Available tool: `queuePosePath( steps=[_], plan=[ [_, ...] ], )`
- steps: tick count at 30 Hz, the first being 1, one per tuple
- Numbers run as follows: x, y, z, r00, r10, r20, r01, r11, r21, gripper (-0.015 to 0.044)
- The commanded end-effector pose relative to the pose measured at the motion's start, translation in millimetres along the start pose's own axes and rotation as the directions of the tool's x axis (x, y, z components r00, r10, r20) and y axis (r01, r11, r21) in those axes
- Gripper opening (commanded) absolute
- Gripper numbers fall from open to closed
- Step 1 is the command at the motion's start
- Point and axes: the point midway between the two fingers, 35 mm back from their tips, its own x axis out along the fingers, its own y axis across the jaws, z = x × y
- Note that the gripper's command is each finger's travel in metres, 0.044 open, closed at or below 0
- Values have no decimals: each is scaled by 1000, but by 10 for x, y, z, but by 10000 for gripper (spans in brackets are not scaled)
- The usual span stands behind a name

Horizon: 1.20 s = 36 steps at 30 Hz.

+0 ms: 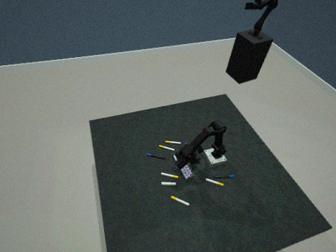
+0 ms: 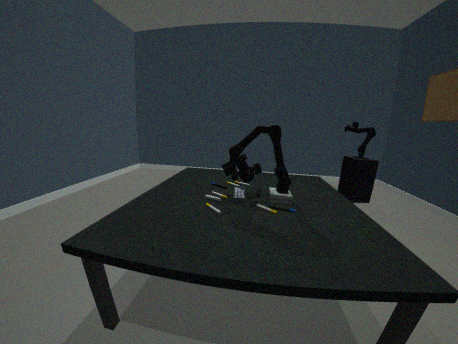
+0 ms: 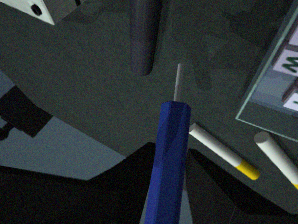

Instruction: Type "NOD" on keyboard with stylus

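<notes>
Stylus (image 3: 172, 160) is sitting between the fingers of the tool (image 1: 180, 163) (image 2: 244, 175) (image 3: 170, 153), which is gripping its barrel; in the wrist view it is showing left of the keyboard (image 1: 186, 171) (image 2: 239, 193) (image 3: 290, 64). Around the keyboard, the counter (image 1: 147, 220) (image 2: 240, 250) (image 3: 100, 90) is spreading dark and faintly mottled, while muted blue walls (image 2: 260, 90) are enclosing a pale floor (image 1: 44, 146). Its tip is pointing away from the tool, its long axis running nearly upright in the wrist view. The faceted barrel is showing blue, the slim tip pale grey; the keyboard is displaying pale, blocky keys inside a glassy edge.
</notes>
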Motion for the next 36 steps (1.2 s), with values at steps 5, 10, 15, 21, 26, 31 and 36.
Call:
queuePosePath(
  steps=[5, 10, 15, 21, 26, 31, 36],
  plan=[
    [-252, -68, 98, 982, -119, -145, 130, 989, 65, 0],
    [-409, -95, 174, 955, -198, -220, 223, 970, 93, 0],
    [-572, -111, 260, 916, -282, -286, 324, 939, 113, 0],
    [-656, -114, 307, 892, -325, -316, 377, 918, 121, 0],
    [-617, -138, 349, 892, -325, -316, 377, 918, 121, 0],
    [-453, -222, 510, 892, -324, -316, 377, 918, 121, 0],
    [-422, -236, 539, 892, -324, -316, 377, 918, 121, 0]
  ],
)
